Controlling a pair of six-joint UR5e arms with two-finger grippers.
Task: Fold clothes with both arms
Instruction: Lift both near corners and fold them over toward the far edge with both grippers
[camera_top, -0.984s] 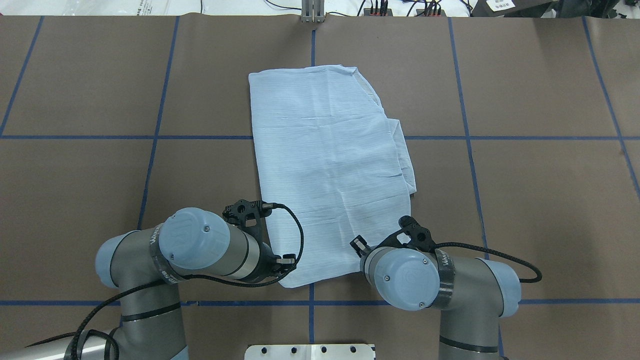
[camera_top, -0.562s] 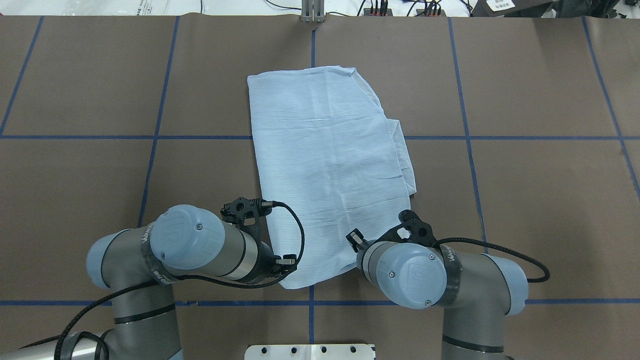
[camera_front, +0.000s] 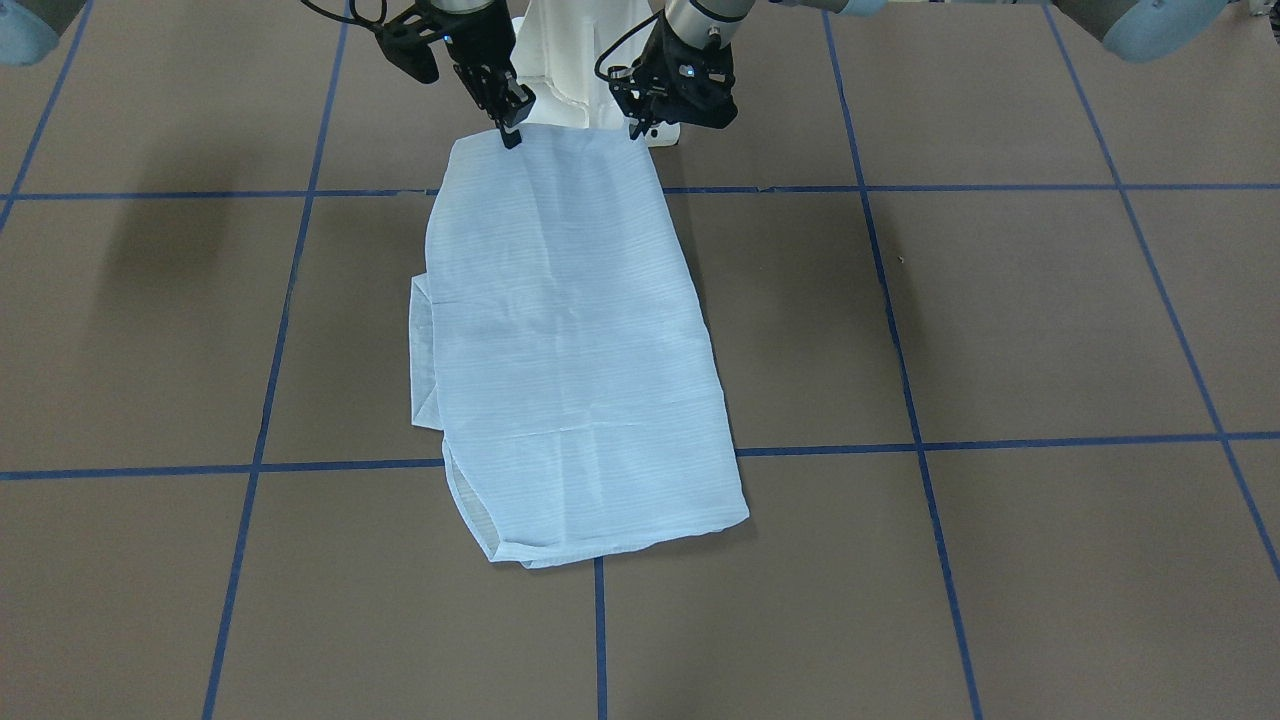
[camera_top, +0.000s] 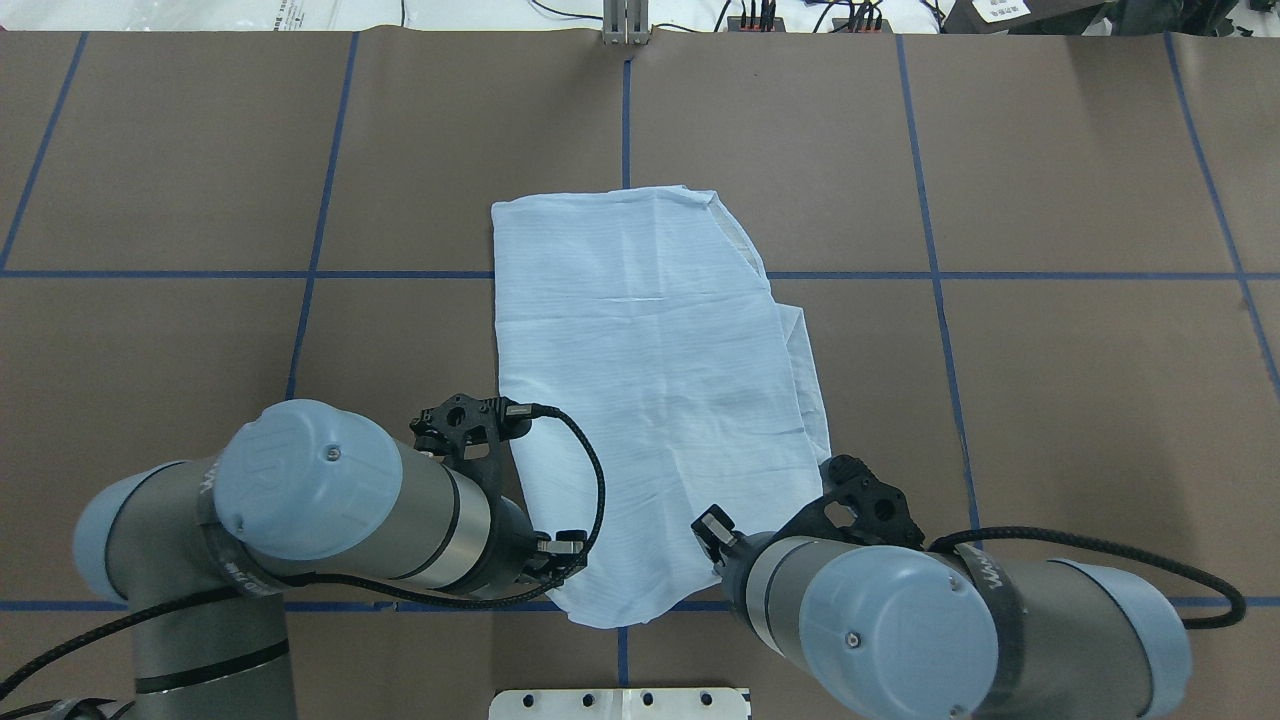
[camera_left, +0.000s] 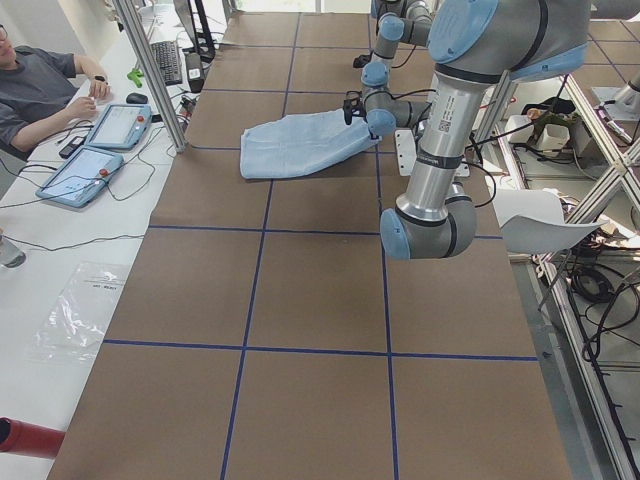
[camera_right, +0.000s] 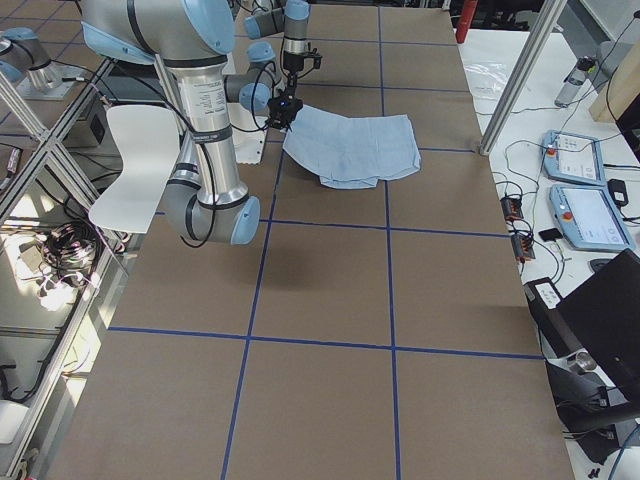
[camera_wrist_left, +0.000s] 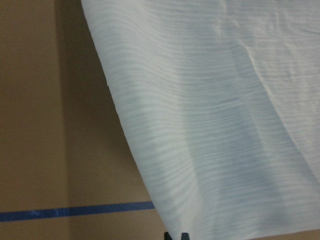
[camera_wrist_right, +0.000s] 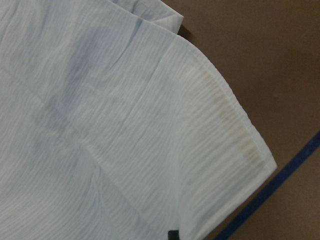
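The light blue striped shirt (camera_top: 650, 400) lies folded into a long panel on the brown table, with a sleeve layer sticking out along its right side (camera_top: 805, 360). Its near end is lifted off the table, as the exterior left view shows (camera_left: 295, 145). In the front-facing view my left gripper (camera_front: 645, 125) is shut on one near corner of the shirt (camera_front: 570, 330). My right gripper (camera_front: 508, 125) is shut on the other near corner. From overhead, both arms' grippers are partly visible. Each wrist view is filled with fabric (camera_wrist_left: 225, 125) (camera_wrist_right: 125, 125).
Blue tape lines (camera_top: 625, 110) divide the table into squares. The white base plate (camera_top: 620, 703) sits at the near edge between the arms. A metal post (camera_top: 625, 25) stands at the far edge. A person (camera_left: 40, 90) sits at a side desk with teach pendants (camera_left: 110, 125).
Both arms have drawn back toward the robot's base, dragging the shirt with them. Its far edge has slid nearer and its near end now reaches the near blue line.
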